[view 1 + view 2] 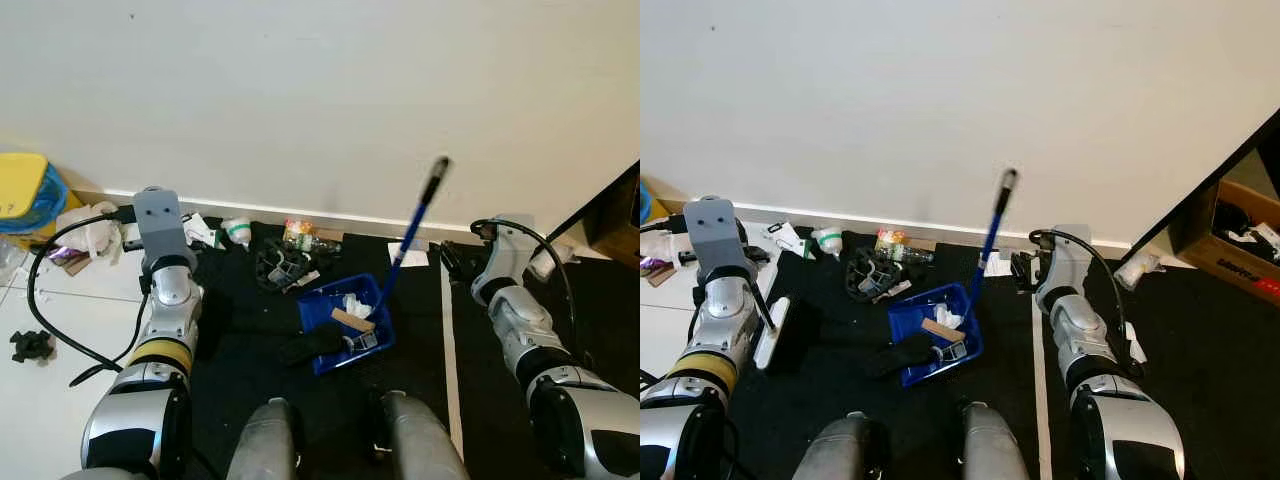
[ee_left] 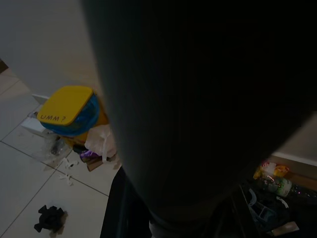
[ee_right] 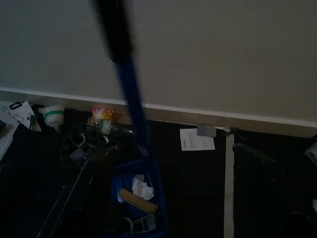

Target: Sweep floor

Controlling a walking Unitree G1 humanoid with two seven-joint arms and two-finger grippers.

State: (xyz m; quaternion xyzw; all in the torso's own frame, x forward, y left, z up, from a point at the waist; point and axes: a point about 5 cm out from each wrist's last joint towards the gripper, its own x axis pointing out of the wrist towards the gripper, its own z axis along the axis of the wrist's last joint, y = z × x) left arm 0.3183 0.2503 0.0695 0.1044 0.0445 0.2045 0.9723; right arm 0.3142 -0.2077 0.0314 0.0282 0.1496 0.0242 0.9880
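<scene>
Dustpan (image 1: 345, 322), blue, lies on the black mat (image 1: 240, 330) between my two tools, its long blue handle (image 1: 410, 232) tilted up toward the wall. Left tool (image 1: 765, 318) is clamped on a white-backed brush (image 1: 773, 332) resting on the mat, well left of the pan. Right tool (image 1: 455, 260): I cannot tell its finger state; it sits right of the handle. Pan holds white paper scraps (image 1: 356, 305) and a wooden piece (image 1: 352, 320). Litter along the baseboard: plastic bottle (image 1: 305, 240), black tangle (image 1: 280, 268), white cup (image 1: 237, 231). Yellow-lidded bin (image 1: 25, 190) far left.
</scene>
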